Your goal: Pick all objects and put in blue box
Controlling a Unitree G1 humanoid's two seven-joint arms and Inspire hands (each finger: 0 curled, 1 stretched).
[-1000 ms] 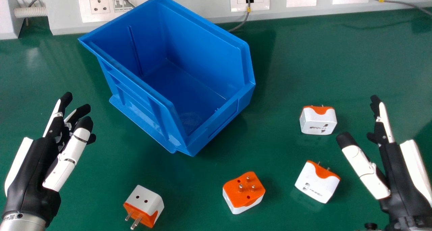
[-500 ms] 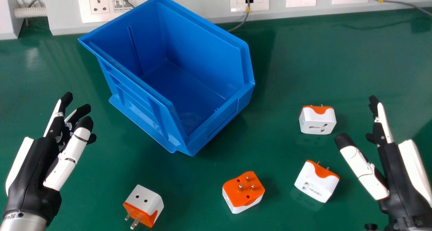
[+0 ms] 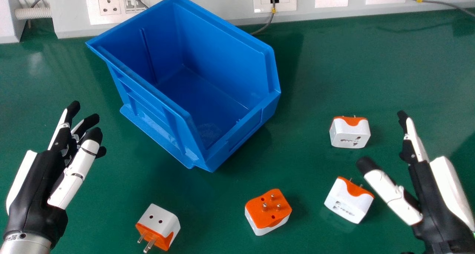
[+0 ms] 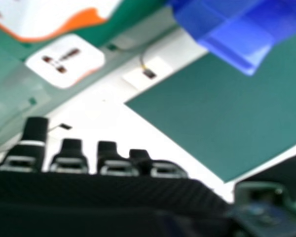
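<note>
Right hand (image 3: 428, 191) has shifted left — relaxed, empty — beside the nearer right-side adapter (image 3: 347, 203).

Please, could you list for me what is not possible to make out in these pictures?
- Head view: outer far sides of the blue box, hidden by its walls.
- Head view: underside of the leftmost plug adapter, hidden by its body.
- Head view: most of the left forearm, cut off by the edge.
- Right hand view: part of one adapter, cut off by the edge.
</note>
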